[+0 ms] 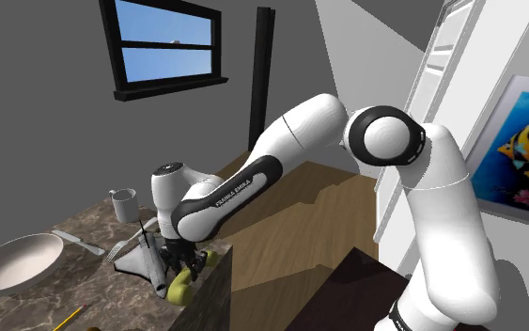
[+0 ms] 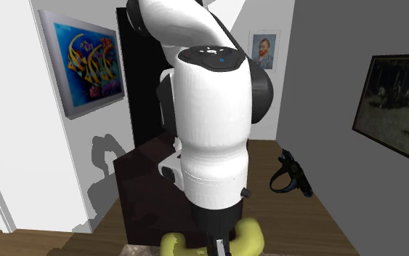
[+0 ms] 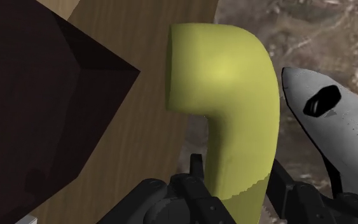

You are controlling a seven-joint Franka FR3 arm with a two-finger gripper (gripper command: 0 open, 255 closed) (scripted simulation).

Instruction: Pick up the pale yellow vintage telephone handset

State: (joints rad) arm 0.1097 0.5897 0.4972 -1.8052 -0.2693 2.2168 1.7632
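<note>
The all-black two-finger gripper hangs low over the near corner of a brown marbled stone counter, at the end of the white arm; its fingers are clamped on the handle of the yellow-green curved telephone handset, one finger on each side.

In the wrist view the handle's long axis runs straight out from between the fingers, and the far end bends off into a thick rounded cup that faces toward the wooden plank floor and the dark brown box stand; the handset's back is turned toward a grey pointed aircraft-like model lying just beside it on the counter.

In the shoulder view the handset sits at the counter's edge under the gripper; its axis slants from lower left to upper right, roughly along that edge, with one end showing on each side of the fingers. In the second exterior view the handset lies across the bottom of the picture, an end bulging out on either side of the gripper.

Whether the handset is clear of the stone cannot be told.

Farther along the counter stand a shallow white bowl and a white mug, well apart from the gripper.
</note>
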